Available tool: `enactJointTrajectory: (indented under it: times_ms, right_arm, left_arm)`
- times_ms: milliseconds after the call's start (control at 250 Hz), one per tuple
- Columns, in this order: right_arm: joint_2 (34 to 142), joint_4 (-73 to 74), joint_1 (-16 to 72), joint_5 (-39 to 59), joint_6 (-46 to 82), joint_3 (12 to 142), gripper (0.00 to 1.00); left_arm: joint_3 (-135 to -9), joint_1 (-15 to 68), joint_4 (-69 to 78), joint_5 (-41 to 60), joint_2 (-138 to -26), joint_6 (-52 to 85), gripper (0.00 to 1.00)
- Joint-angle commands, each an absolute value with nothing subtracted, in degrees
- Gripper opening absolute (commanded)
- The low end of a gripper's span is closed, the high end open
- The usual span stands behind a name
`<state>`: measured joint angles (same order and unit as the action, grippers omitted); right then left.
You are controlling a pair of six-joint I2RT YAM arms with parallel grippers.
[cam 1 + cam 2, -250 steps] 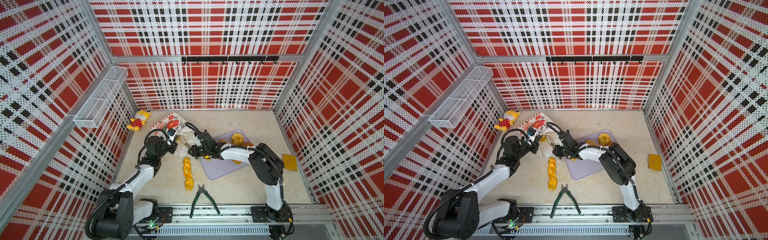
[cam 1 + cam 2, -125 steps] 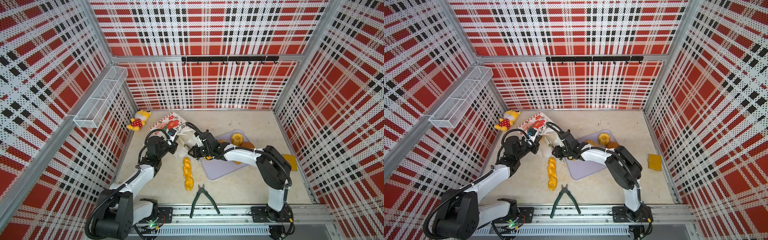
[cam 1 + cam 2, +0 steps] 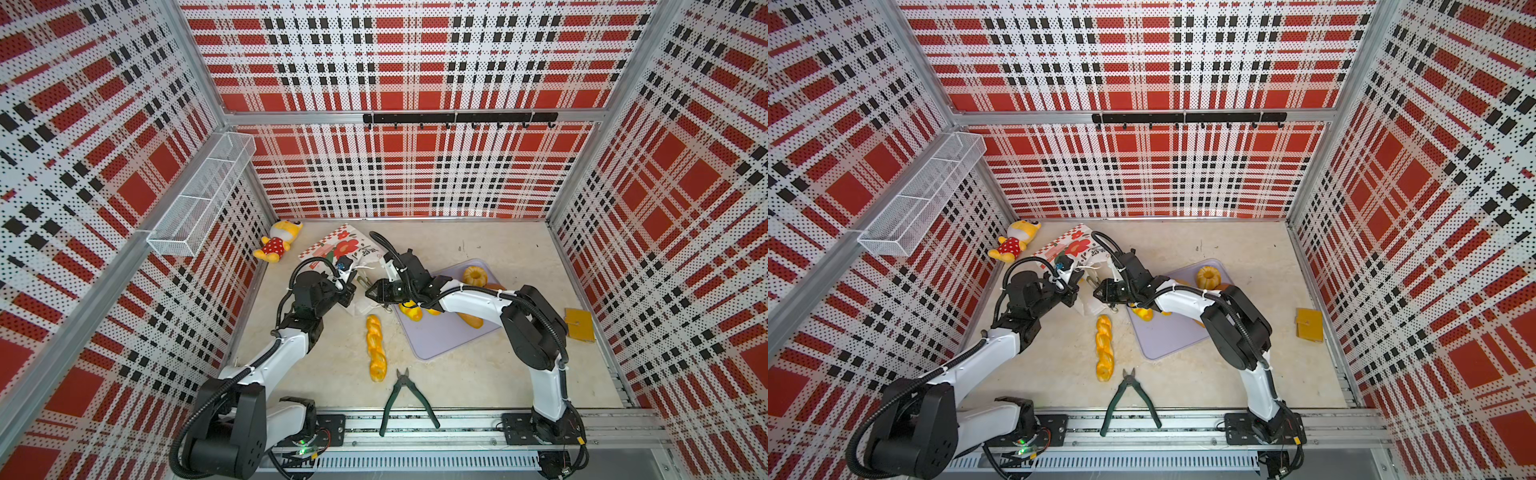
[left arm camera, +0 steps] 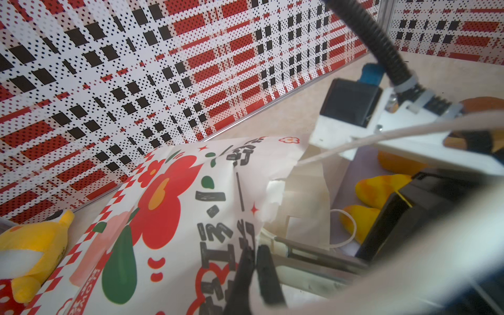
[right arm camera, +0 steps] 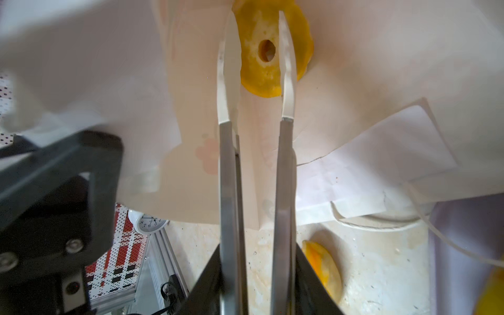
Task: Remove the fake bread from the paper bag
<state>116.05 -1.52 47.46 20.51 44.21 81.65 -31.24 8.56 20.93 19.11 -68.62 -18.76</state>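
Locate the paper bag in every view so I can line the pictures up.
Top view: paper bag lies at back left, next to the doll.
Top view: paper bag in the same spot, beside the doll.
Left wrist: paper bag, printed side filling the foreground, doll beside it.
Right wrist: paper bag, its white inside, holding the ring bread.
Shared landmark: lilac tray by the bag's mouth.

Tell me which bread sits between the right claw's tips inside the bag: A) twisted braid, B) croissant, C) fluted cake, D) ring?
D: the right wrist view shows the ring, hole and all, lying in the paper bag between the open tips of the right claw; the twisted braid lies out on the table and the fluted cake on the lilac tray.
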Motion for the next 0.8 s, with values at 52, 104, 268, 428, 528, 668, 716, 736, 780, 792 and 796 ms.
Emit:
enactJointTrajectory:
  times_ms: [52, 104, 268, 428, 528, 668, 716, 736, 780, 792, 796]
  right_arm:
    - [116.70, 2.08, 46.63, 22.26, 45.84, 82.49, 0.39]
    - [116.80, 2.14, 46.49, 22.52, 45.88, 82.52, 0.40]
    - [117.33, 1.61, 45.77, 23.49, 46.00, 82.92, 0.41]
    - [117.51, 0.71, 45.45, 23.91, 45.99, 82.88, 0.41]
    - [118.11, 0.46, 45.43, 24.48, 46.14, 83.19, 0.41]
    - [119.43, -0.07, 45.21, 25.53, 46.24, 84.41, 0.41]
    - [119.91, -0.19, 45.16, 25.80, 46.53, 84.71, 0.41]
    - [119.96, -0.26, 45.11, 25.83, 46.54, 84.87, 0.41]
    - [120.19, -0.25, 45.13, 25.85, 46.63, 84.90, 0.42]
    - [120.25, -0.27, 45.16, 25.84, 46.66, 84.88, 0.42]
    - [120.28, -0.27, 45.13, 25.86, 46.73, 84.94, 0.42]
  left_arm:
    - [-32.61, 9.03, 21.37, 19.63, -67.93, -19.78, 0.00]
    - [-32.52, 9.02, 21.42, 19.60, -67.94, -19.81, 0.00]
    - [-32.43, 9.17, 21.36, 19.69, -68.16, -19.81, 0.00]
    - [-32.52, 9.22, 21.36, 19.60, -68.13, -19.91, 0.00]
    - [-32.54, 9.26, 21.37, 19.76, -68.26, -19.78, 0.00]
    - [-32.57, 9.32, 21.36, 19.78, -68.32, -19.78, 0.00]
    - [-32.61, 9.34, 21.40, 19.74, -68.30, -19.85, 0.00]
    - [-32.65, 9.33, 21.36, 19.72, -68.28, -19.86, 0.00]
    - [-32.70, 9.34, 21.37, 19.73, -68.23, -19.86, 0.00]
    - [-32.70, 9.37, 21.38, 19.69, -68.24, -19.86, 0.00]
    - [-32.74, 9.43, 21.37, 19.69, -68.27, -19.86, 0.00]
